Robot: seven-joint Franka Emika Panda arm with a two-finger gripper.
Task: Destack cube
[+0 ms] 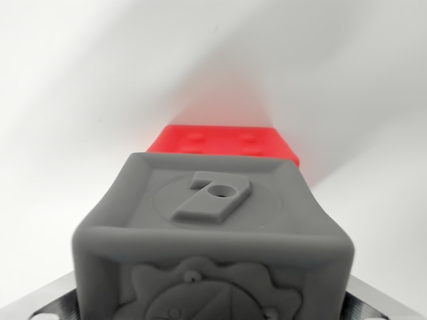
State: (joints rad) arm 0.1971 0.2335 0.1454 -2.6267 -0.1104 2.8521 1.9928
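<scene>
Wrist view. The gripper (213, 313) is almost wholly hidden: only two dark metal corners with screw holes show at the bottom edge, on the wrist view's left and right, and the fingertips are concealed behind the grey cube (213, 227), so whether they clamp it or stand apart cannot be told. The grey cube fills the lower centre, close to the lens and partly blurred; its lower face is cut off by the frame. Its upper face carries a raised figure resembling a 7 with a small round hole, set in a shallow circle; the nearer face bears a gear-like relief. Behind it lies a red cube (223, 143), of which only the studded top and upper edge show, on a white surface (73, 100). Whether the two cubes touch cannot be determined.
</scene>
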